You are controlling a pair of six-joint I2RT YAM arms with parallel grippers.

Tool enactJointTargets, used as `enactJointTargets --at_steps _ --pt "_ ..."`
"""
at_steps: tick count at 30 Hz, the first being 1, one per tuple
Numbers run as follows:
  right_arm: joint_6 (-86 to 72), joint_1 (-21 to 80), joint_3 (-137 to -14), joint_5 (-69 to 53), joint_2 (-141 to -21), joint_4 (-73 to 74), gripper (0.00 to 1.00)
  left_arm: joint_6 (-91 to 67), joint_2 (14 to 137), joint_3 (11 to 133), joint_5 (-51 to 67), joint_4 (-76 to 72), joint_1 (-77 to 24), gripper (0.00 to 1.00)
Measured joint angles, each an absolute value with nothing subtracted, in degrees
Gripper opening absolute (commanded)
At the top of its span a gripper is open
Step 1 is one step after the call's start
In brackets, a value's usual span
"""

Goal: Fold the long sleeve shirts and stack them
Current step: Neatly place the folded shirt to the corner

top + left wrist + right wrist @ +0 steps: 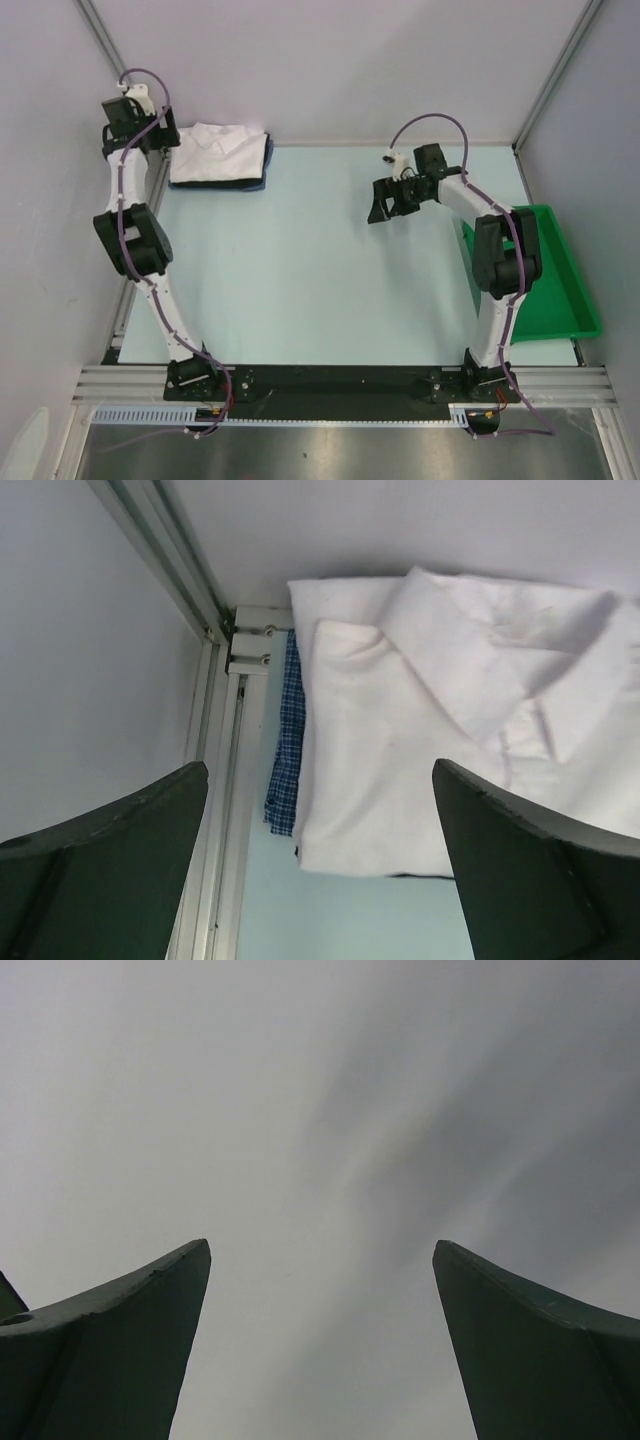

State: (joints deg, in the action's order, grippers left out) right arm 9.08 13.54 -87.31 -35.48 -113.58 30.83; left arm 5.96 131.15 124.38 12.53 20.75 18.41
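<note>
Near edge: both arms bolted to a black mounting bar (340, 382) at the front of the pale blue-green surface (300, 280).

Right side, near to middle: the right arm (505, 260) rises from its base, bends, and reaches leftward. The right claw (381, 203) hangs above the surface, well apart from any cloth. Its wrist view shows both fingers (120, 1340) spread wide with nothing between them and only the blurred surface beyond. A green tray (565, 300) lies along the right edge of the surface, partly under that arm.

Left side: the left arm (130, 240) runs up the left edge toward the far left corner. The left claw (162, 138) sits just beside the shirts, at their left end. Fingers spread wide, gripping nothing; whether a tip brushes the cloth cannot be told.

Far left corner: the shirts lie stacked on the surface against the back wall. The white shirt (400, 760) is on top, folded into a neat rectangle, collar up and toward the wall. A blue checked shirt (288, 740) shows from under its left side, next to the metal frame rail (215, 780). In the overhead view a dark strip of cloth (215, 185) lines the stack's near edge; which shirt it belongs to cannot be told.
</note>
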Motion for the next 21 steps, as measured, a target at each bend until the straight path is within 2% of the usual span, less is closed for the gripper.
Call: enactJointTargets --at_steps 6,11,16,21 --pt "8.6 7.9 -88.8 -35.7 -111.3 30.2 1.00 6.2 118.3 119.5 16.0 26.9 17.3 1.00" --pt "7.6 3.9 -88.8 -36.4 -107.1 29.6 1.00 9.6 110.9 114.7 18.6 33.4 12.3 0.99" --pt "7.1 0.9 -82.5 -37.3 -100.1 28.4 1.00 11.2 104.8 100.3 22.2 38.3 4.5 0.99" --pt "7.6 -0.8 -69.4 -37.8 -92.3 27.4 1.00 11.8 97.3 82.2 23.7 39.2 -0.7 1.00"
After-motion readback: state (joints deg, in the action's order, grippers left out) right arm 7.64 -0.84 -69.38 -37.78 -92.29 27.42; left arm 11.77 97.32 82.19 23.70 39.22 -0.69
